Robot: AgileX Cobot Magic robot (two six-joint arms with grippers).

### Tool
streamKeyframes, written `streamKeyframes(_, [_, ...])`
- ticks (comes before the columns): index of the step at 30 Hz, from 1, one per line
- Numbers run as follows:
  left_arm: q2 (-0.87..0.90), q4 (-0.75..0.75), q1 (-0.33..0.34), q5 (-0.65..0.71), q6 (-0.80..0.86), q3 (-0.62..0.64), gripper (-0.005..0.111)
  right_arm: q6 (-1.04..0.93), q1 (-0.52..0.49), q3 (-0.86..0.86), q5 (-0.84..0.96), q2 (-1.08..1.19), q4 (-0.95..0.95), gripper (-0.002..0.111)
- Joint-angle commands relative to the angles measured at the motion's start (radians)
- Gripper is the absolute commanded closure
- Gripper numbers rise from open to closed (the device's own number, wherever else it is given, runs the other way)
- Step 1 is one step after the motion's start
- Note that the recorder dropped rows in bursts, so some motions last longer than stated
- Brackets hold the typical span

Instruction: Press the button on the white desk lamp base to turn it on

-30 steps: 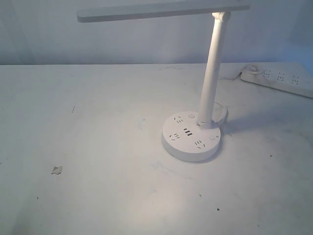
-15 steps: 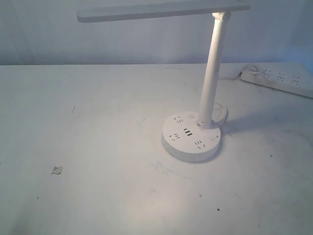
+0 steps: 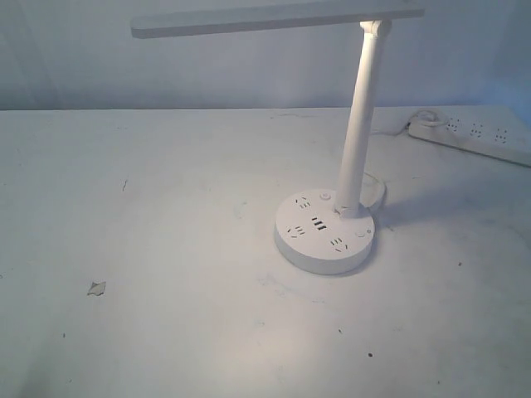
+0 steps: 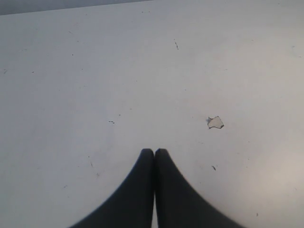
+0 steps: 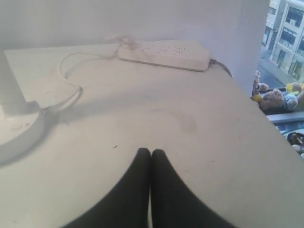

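Observation:
The white desk lamp stands right of the table's middle, its slim pole point(image 3: 358, 133) rising to a long flat bar head point(image 3: 274, 18). The pole glows warm, and the table under the head is bright. Its round white desk lamp base point(image 3: 325, 232) shows socket holes, three dark USB slots and small round buttons. No gripper appears in the exterior view. My left gripper point(image 4: 154, 151) is shut, empty, over bare table. My right gripper point(image 5: 151, 151) is shut, empty, well away from the base's edge point(image 5: 21, 133).
A long white power strip point(image 3: 473, 137) lies at the table's far right, also in the right wrist view point(image 5: 164, 54), with a cord point(image 5: 66, 80) running to the lamp. A small paper scrap point(image 3: 97, 288) point(image 4: 215, 122) lies front left. The table edge point(image 5: 266, 123) drops off beside the strip.

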Motion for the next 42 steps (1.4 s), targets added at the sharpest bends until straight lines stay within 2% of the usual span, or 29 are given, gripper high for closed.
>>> streamKeyframes(1, [0.001,-0.004,0.002,-0.001,0.0,0.002,0.107,-0.139,0.016,0.005,-0.001,-0.002,0.012,0.108])
streamKeyframes(7, [0.001,-0.004,0.002,-0.001,0.0,0.002,0.107,-0.137,0.016,0.005,-0.001,-0.002,0.014,0.108])
streamKeyframes(16, [0.001,-0.004,0.002,-0.001,0.0,0.002,0.107,-0.121,0.097,0.005,-0.003,-0.002,0.123,0.108])
streamKeyframes(23, [0.001,-0.004,0.002,-0.001,0.0,0.002,0.107,-0.001,0.097,0.005,-0.001,-0.002,0.142,0.108])
streamKeyframes(42, [0.001,-0.004,0.002,-0.001,0.0,0.002,0.107,0.02,0.097,0.005,0.006,-0.002,0.142,0.108])
